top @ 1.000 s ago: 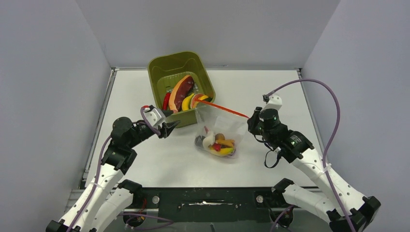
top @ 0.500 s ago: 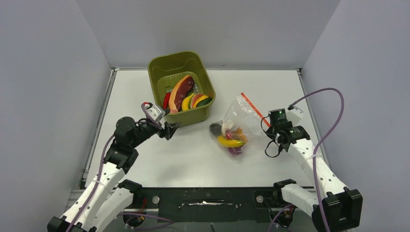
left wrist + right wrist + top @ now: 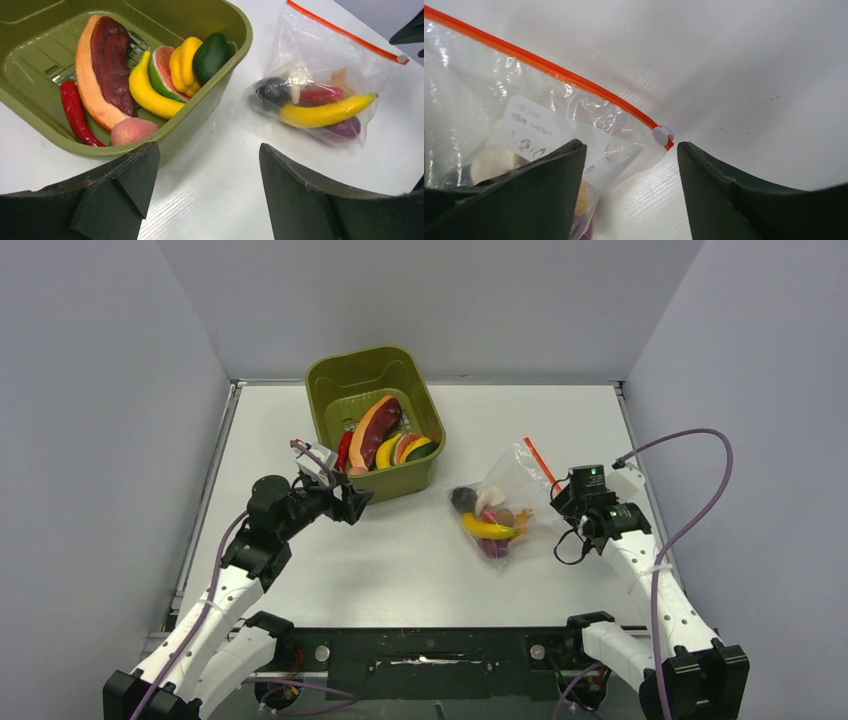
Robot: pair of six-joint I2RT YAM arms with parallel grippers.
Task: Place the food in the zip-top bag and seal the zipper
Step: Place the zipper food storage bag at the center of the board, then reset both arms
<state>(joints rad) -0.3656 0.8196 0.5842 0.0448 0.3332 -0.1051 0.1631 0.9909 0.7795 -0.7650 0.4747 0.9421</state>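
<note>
The clear zip-top bag (image 3: 508,492) lies on the table right of centre, with food inside: a yellow banana (image 3: 489,528), a dark round piece and purple and red pieces. Its red-orange zipper (image 3: 549,70) runs as one line to a white slider (image 3: 663,135) at the corner. My right gripper (image 3: 631,145) is open over that corner; its left finger overlaps the bag and grips nothing. It sits at the bag's right edge (image 3: 563,508). My left gripper (image 3: 207,145) is open and empty over bare table, by the bin's near corner (image 3: 352,508).
An olive-green bin (image 3: 340,375) stands at the back left of centre, holding more toy food (image 3: 147,92): a banana, a red chilli, a peach, melon slices and a large brown-and-orange piece. Grey walls close in the table on three sides.
My right gripper has opened and let go of the bag, after carrying it right and away from the bin. The left gripper has opened wider and sunk a little beside the bin.
</note>
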